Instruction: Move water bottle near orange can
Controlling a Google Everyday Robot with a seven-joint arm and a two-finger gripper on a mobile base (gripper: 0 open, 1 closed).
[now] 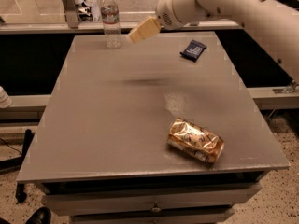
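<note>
The water bottle [110, 18] stands upright at the far left corner of the grey table [107, 120]; it is clear with a white cap and a pale label. The orange can [195, 140] lies on its side near the front right, shiny gold-orange and crinkled. My gripper [140, 31], a beige tip on the white arm, hangs above the table's far edge, just to the right of the bottle and apart from it. It holds nothing that I can see.
A small flat dark blue packet [193, 49] lies at the far right of the table. A railing and a metal post [70, 8] run behind the table. The white arm [233, 8] reaches in from the upper right.
</note>
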